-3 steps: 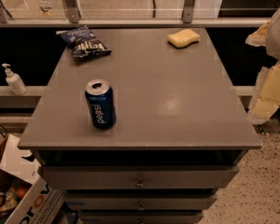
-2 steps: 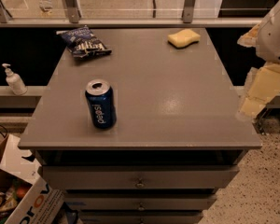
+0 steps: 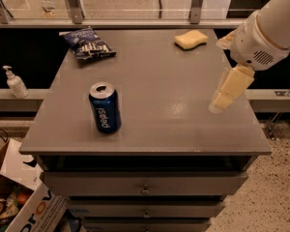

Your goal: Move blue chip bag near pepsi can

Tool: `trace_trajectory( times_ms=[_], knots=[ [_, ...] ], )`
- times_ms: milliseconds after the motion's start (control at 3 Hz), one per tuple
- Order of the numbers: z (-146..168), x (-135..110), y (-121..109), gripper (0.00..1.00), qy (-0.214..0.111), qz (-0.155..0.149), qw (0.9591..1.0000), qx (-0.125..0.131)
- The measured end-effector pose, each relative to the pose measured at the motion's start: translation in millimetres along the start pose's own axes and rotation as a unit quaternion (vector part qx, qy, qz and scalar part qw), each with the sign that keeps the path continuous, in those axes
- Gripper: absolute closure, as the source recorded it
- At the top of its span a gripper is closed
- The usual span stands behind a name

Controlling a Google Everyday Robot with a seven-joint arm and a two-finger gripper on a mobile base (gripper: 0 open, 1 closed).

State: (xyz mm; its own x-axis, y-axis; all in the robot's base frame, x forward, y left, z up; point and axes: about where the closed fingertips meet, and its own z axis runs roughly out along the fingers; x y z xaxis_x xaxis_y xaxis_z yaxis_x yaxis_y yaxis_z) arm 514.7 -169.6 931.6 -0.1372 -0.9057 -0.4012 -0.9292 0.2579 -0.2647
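Observation:
The blue chip bag [image 3: 88,43] lies flat at the far left corner of the grey table [image 3: 159,81]. The pepsi can [image 3: 105,108] stands upright near the table's front left, well apart from the bag. My gripper [image 3: 221,100] hangs from the white arm [image 3: 266,33] over the table's right side, pointing down and left. It is empty and far from both the bag and the can.
A yellow sponge [image 3: 191,39] lies at the far right of the table. A white pump bottle [image 3: 14,82] stands on a ledge to the left. A cardboard box [image 3: 24,202] sits on the floor at the lower left. Drawers [image 3: 145,187] run below the tabletop.
My arm and gripper have come in from the right edge, leftward over the table's right side. The bag, can and sponge have not moved.

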Motion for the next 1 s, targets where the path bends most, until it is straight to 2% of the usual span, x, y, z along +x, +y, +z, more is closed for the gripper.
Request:
trace_trajectory(
  times_ms=[333,667,1000],
  knots=[
    [36,-23,-25,0.00,-0.056,-0.009,0.9984,-0.005],
    [70,-50,-45,0.00,-0.111,-0.014,0.9935,-0.017],
    [113,-78,-63,0.00,-0.157,-0.012,0.9869,-0.035]
  ],
)
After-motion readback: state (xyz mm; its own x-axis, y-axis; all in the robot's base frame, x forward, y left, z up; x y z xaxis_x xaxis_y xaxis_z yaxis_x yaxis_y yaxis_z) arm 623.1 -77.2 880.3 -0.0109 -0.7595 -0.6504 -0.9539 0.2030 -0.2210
